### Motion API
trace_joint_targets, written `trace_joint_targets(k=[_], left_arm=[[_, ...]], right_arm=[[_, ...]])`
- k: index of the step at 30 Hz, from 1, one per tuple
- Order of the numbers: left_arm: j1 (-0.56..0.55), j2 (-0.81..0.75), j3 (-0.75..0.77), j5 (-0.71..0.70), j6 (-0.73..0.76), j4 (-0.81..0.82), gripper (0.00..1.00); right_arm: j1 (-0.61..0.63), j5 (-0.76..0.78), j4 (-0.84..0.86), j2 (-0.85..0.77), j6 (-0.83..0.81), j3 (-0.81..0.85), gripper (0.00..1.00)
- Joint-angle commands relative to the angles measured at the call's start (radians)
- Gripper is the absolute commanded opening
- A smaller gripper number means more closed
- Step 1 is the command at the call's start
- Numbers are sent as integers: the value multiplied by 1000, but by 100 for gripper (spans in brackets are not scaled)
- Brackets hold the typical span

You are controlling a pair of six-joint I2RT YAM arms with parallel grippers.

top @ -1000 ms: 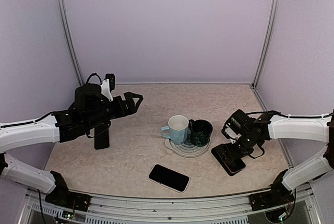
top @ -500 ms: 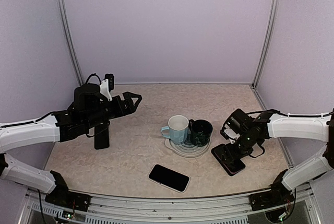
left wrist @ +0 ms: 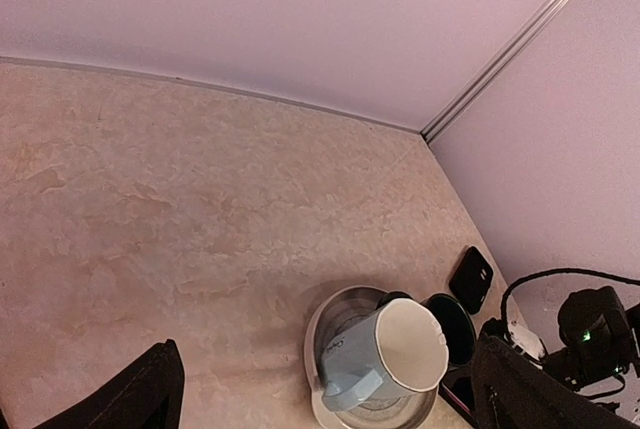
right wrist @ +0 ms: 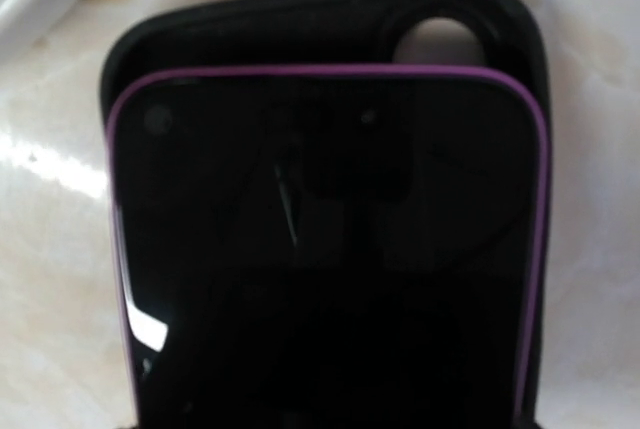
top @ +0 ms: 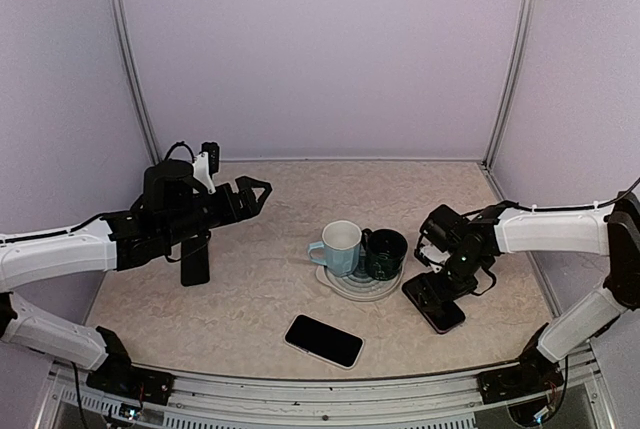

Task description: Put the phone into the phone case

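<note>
1. My right claw (top: 452, 271) hangs low over the right side of the table (top: 270, 279), right above the phone (right wrist: 330, 249) and the case (right wrist: 300, 19). Neither the overhead view nor my own wrist camera shows my fingertips, so I cannot tell whether the parted jaws grip anything. I cannot confirm contact with the phone either.
2. The phone has a purple edge and lies on the black case with its dark glossy side up. It is offset along its length, so the end of the case with the round camera hole is bare past the phone's edge. The case rim shows along only one long side of the phone. I cannot tell whether the phone is pressed into the case.
3. Phone and case lie flat on the table, just to the right of the plate (top: 350, 289).
4. The plate carries a blue mug (top: 341, 247) and a dark mug (top: 385, 252), both upright and side by side. The blue mug's handle points left.
5. A second phone (top: 323, 340) lies flat, screen dark, near the front edge. It is in front of the plate and well apart from both my claws.
6. My left claw (top: 258, 191) is raised over the left of the table, pointing toward the mugs. Its fingers (left wrist: 150, 394) are spread wide and hold nothing.
</note>
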Motion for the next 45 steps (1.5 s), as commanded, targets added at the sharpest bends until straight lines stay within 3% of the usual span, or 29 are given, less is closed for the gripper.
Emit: trace_joint_targets(k=[1, 7, 14, 16, 20, 24, 30, 34, 41, 45], left_arm=[[10, -8, -9, 14, 0, 26, 99], [12, -18, -14, 11, 0, 23, 99], [16, -30, -23, 12, -3, 18, 99], [16, -33, -26, 10, -6, 21, 99], [-4, -31, -25, 28, 15, 32, 98], [-181, -26, -52, -19, 199, 112, 93], [-371, 103, -60, 68, 331, 237, 79], [-475, 359, 108, 82, 439, 210, 65], [-492, 749, 437, 194, 474, 119, 47], [-508, 883, 550, 172, 520, 81, 42]], right_arm=[[-9, 38, 14, 35, -11, 54, 39], [-10, 69, 4, 87, -7, 92, 52], [-10, 73, -14, 63, -2, 110, 94], [-11, 74, -18, 39, 23, 111, 99], [-10, 23, -4, 19, 48, 95, 99], [-33, 31, 42, 29, 83, 65, 99], [-140, -88, 189, -11, 127, 5, 95], [-215, -124, 235, -31, 131, -35, 89], [-270, -232, 333, -37, 116, -135, 84], [-282, -268, 327, -22, 112, -161, 81]])
